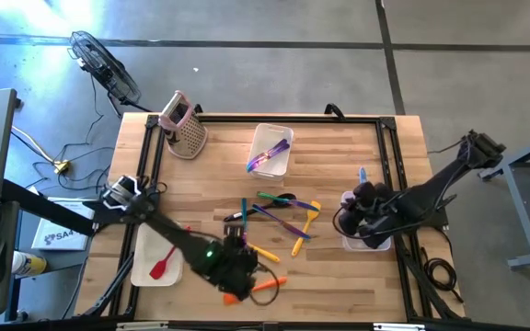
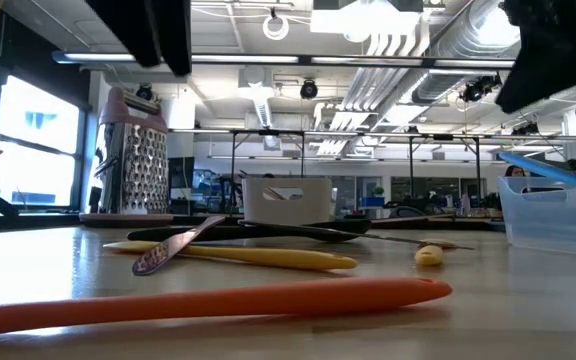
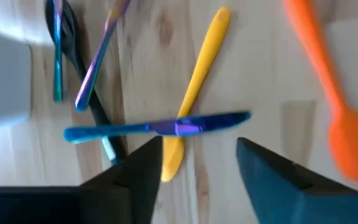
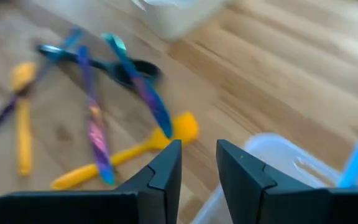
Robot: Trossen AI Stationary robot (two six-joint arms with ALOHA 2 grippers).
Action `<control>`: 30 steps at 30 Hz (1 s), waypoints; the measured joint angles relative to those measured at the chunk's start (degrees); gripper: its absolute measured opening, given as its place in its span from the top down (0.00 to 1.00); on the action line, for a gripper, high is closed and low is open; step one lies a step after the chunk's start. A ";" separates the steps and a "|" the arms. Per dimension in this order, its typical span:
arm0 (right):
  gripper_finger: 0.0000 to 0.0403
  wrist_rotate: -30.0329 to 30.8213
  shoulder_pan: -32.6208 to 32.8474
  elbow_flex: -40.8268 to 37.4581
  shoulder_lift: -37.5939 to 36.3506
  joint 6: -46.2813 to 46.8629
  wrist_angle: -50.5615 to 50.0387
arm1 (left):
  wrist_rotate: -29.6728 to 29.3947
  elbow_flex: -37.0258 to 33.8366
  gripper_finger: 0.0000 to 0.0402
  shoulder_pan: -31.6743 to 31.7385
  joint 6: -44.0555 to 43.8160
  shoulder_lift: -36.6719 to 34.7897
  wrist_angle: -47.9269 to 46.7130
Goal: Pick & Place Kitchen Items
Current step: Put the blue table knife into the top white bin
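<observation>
Slim, bright plastic utensils [image 1: 279, 213] lie crossed mid-table. Left gripper [image 3: 197, 163] hovers released near the front edge; right gripper [image 4: 198, 163] is empty, fingers narrowly apart.

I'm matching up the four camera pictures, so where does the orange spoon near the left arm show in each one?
High view: orange spoon at the table's front edge, beside the left gripper.
Low view: nearest thing, lying across the bottom.
Left wrist view: upper right, bowl toward the right edge.
Right wrist view: cannot tell.
Shared landmark: the long yellow utensil lying near it.
</observation>
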 joint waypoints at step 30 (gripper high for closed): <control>0.77 -0.64 6.44 0.02 -3.41 -41.85 37.08 | 25.14 -0.06 0.25 27.31 40.39 1.22 13.73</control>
